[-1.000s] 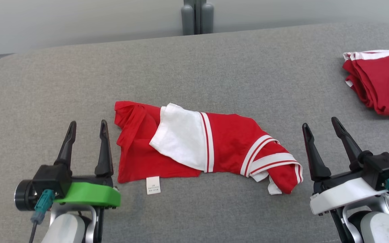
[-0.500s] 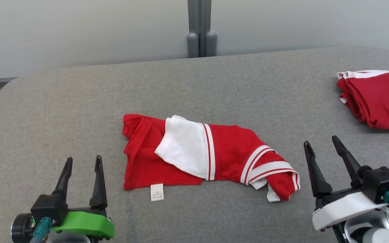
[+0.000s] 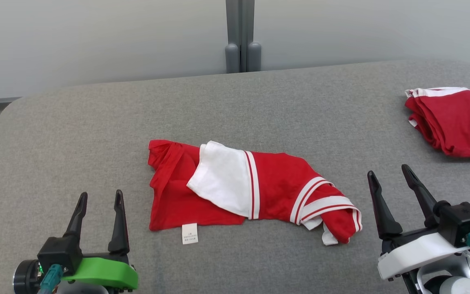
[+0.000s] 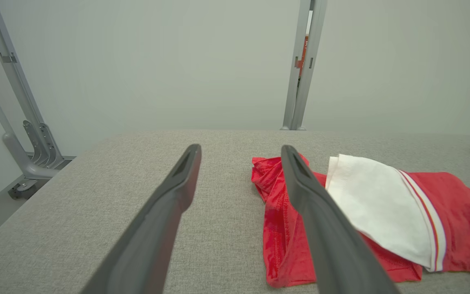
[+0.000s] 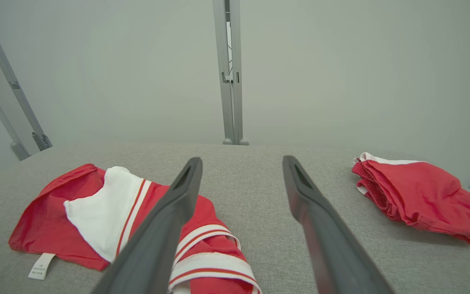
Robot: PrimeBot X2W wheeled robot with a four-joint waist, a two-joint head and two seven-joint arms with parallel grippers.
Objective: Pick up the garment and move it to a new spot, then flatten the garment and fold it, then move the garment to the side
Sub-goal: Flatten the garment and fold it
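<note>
**Two grippers idle, garment untouched**

Head: the frame has shifted since a second ago, so the camera moved. The garment (image 3: 276, 183) lies crumpled mid-table (image 3: 96, 122), folds unchanged. Left gripper (image 3: 100, 193) sits at its 8 o'clock and right gripper (image 3: 387, 170) at its 3, both spread and empty.

Left wrist: fingers (image 4: 178, 183) apart, garment (image 4: 382, 200) at 3 o'clock.

Right wrist: garment (image 5: 96, 212) at 8, folded red pile (image 5: 418, 192) at 3.

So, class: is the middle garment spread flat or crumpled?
Crumpled: the garment lies bunched, a white panel folded over its red body, one end twisted.
</note>
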